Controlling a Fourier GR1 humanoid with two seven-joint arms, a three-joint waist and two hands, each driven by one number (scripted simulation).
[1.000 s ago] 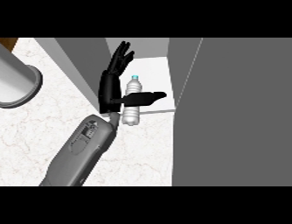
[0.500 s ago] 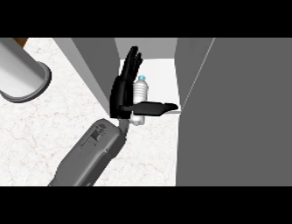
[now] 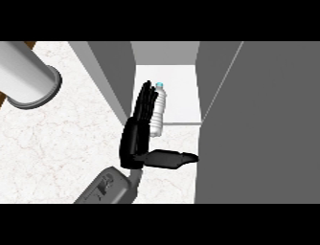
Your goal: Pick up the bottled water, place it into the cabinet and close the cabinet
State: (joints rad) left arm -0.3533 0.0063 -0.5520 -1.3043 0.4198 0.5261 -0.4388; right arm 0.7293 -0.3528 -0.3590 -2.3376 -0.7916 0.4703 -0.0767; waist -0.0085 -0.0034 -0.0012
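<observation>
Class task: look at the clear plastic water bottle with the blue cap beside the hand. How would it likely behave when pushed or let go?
The clear plastic water bottle with the blue cap is slim and round, so it would probably roll if lying down, or tip if upright. The black hand lies straight-fingered alongside it, so it may slide away when pushed.

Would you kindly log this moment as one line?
left hand: open, fingers alongside water bottle | bottle: at cabinet shelf edge | right hand: unseen
</observation>
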